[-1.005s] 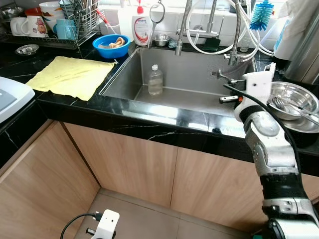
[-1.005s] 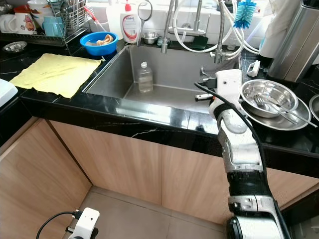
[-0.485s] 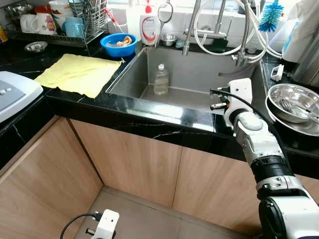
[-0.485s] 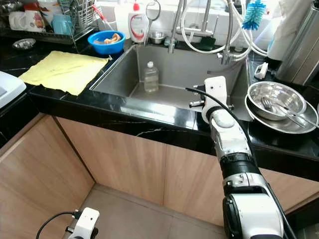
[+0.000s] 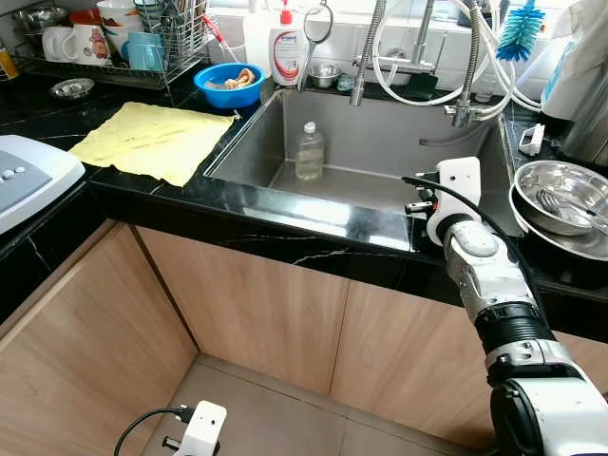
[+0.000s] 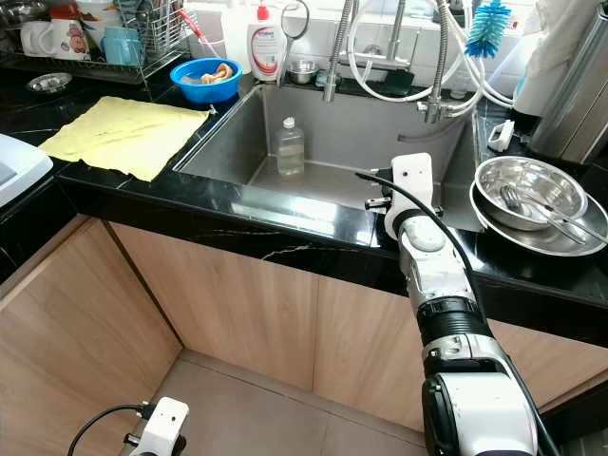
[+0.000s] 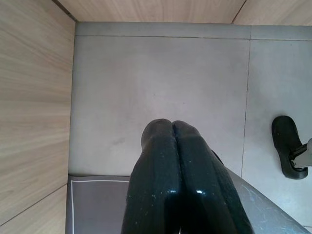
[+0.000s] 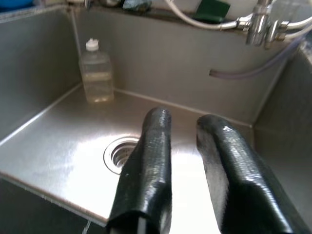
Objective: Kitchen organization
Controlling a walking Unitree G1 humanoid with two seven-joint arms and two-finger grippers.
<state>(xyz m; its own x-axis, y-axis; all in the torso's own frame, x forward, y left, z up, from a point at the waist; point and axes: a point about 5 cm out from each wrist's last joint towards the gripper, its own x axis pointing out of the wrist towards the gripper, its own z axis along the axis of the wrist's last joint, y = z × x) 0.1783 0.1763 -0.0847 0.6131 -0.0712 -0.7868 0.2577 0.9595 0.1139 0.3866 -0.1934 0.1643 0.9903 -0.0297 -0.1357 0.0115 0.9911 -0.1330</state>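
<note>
Right gripper (image 8: 183, 131) sits over the front right edge of the sink (image 5: 380, 142), fingers a small gap apart, holding nothing, pointed into the basin above the drain (image 8: 119, 153). Clear plastic bottle (image 5: 309, 152) stands upright at the back left of the basin, well apart from the gripper; on the counter: yellow cloth (image 5: 152, 141) to the left, blue bowl (image 5: 228, 85) and soap dispenser (image 5: 285, 52) behind, steel bowls (image 5: 560, 195) to the right. Left gripper (image 7: 171, 127) hangs idle over the floor, fingers pressed together, empty.
</note>
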